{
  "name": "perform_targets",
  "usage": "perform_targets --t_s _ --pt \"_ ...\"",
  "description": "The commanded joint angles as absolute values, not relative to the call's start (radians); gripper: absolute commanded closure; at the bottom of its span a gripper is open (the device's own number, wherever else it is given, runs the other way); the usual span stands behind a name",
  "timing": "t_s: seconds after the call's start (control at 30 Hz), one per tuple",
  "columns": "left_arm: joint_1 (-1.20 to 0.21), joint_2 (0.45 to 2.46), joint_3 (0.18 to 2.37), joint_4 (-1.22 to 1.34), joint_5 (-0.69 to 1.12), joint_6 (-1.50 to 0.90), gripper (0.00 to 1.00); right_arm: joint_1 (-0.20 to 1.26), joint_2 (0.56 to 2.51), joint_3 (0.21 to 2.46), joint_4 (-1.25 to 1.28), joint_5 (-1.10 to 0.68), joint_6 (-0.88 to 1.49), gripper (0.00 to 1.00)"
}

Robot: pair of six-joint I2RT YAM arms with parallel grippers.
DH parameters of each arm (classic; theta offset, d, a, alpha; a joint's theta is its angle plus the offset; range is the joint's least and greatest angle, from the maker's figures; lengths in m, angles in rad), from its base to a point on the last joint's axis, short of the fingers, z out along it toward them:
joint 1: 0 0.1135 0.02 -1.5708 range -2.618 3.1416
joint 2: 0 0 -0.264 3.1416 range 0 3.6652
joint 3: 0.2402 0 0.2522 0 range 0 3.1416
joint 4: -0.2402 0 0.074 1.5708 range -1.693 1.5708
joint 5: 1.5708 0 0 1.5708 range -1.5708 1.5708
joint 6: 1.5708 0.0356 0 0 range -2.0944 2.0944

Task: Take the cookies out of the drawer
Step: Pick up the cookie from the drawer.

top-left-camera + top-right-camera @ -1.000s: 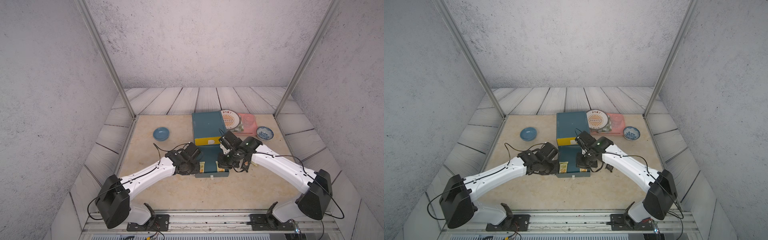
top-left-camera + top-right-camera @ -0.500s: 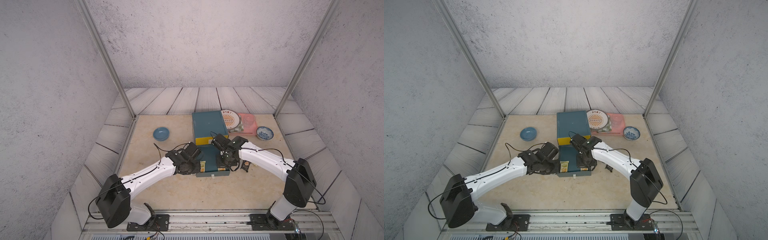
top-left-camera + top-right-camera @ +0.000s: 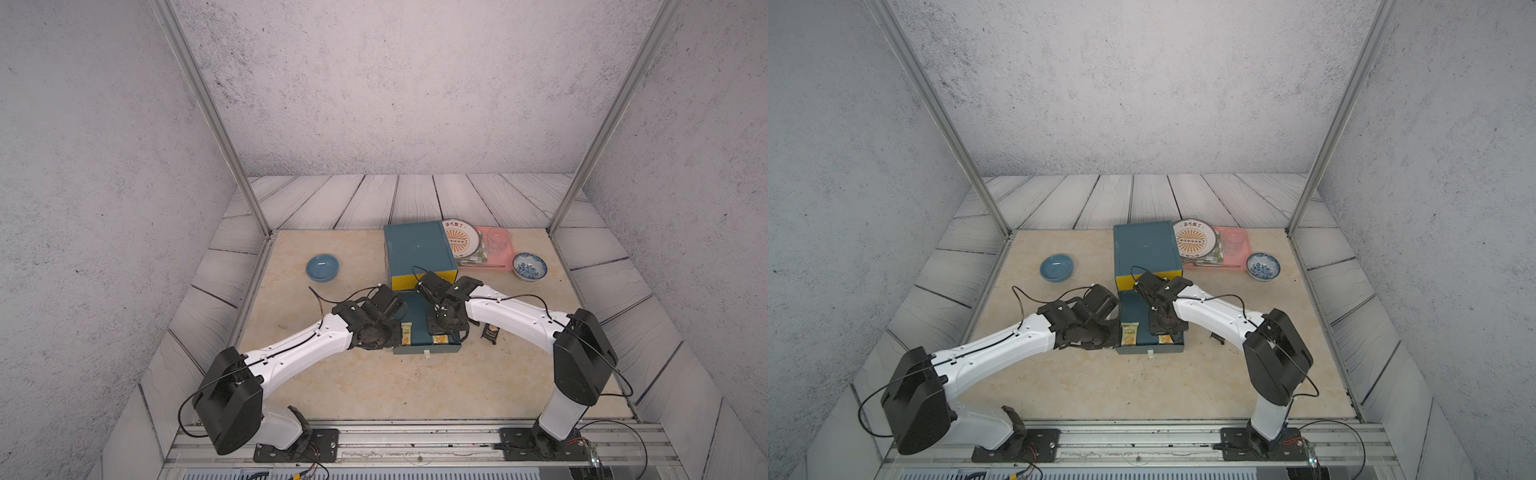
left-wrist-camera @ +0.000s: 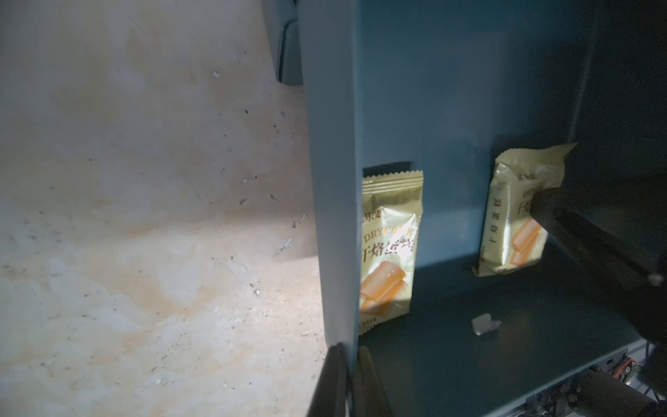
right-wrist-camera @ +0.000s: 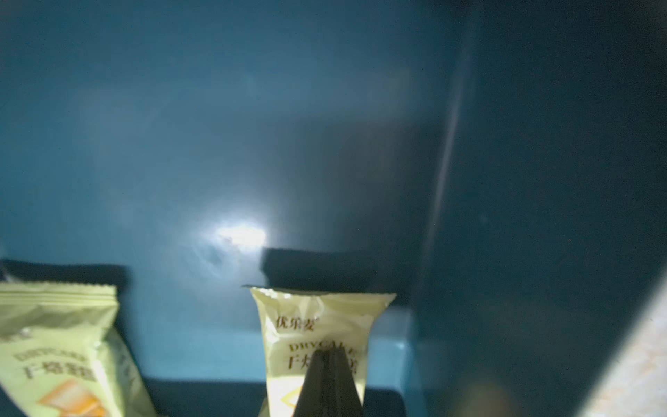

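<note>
The left gripper (image 4: pixel 349 348) is pressed together on the left wall of the drawer (image 3: pixel 426 350), steadying it. The right gripper (image 5: pixel 329 355) is coming down empty over a pale yellow packet (image 5: pixel 317 317) at the drawer's near right. We grip it, then lift straight up until the packet clears the wall. We then carry it right to the table (image 3: pixel 374 386), near the black packet (image 3: pixel 490 332). A second yellow packet (image 4: pixel 388 245) lies just beside the left wall.

Blue bowl (image 3: pixel 322 267), striped plate (image 3: pixel 460 239), clear glass (image 3: pixel 498 241), pink tray (image 3: pixel 500 262), patterned bowl (image 3: pixel 529 266)
</note>
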State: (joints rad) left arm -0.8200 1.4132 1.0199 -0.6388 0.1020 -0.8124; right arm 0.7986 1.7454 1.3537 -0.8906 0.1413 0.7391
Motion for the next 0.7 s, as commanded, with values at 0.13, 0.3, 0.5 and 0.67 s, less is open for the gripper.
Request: perform_targets --t_s 0.13,0.3,0.5,0.67 --pt "-0.814 1.418 0.991 -0.6 0.146 -0.809 1.0 0.805 1.803 1.404 -0.817 0.081 0.729 1.0" --pt "-0.815 1.418 0.989 -0.6 0.144 -0.809 1.0 0.81 1.778 1.402 -0.795 0.032 0.726 0.96" --pt "-0.815 1.419 0.986 -0.602 0.14 -0.813 1.0 0.811 1.693 1.393 -0.806 0.01 0.721 0.74" --pt "-0.814 1.423 0.993 -0.604 0.138 -0.811 1.0 0.811 1.621 1.382 -0.843 0.005 0.75 0.57"
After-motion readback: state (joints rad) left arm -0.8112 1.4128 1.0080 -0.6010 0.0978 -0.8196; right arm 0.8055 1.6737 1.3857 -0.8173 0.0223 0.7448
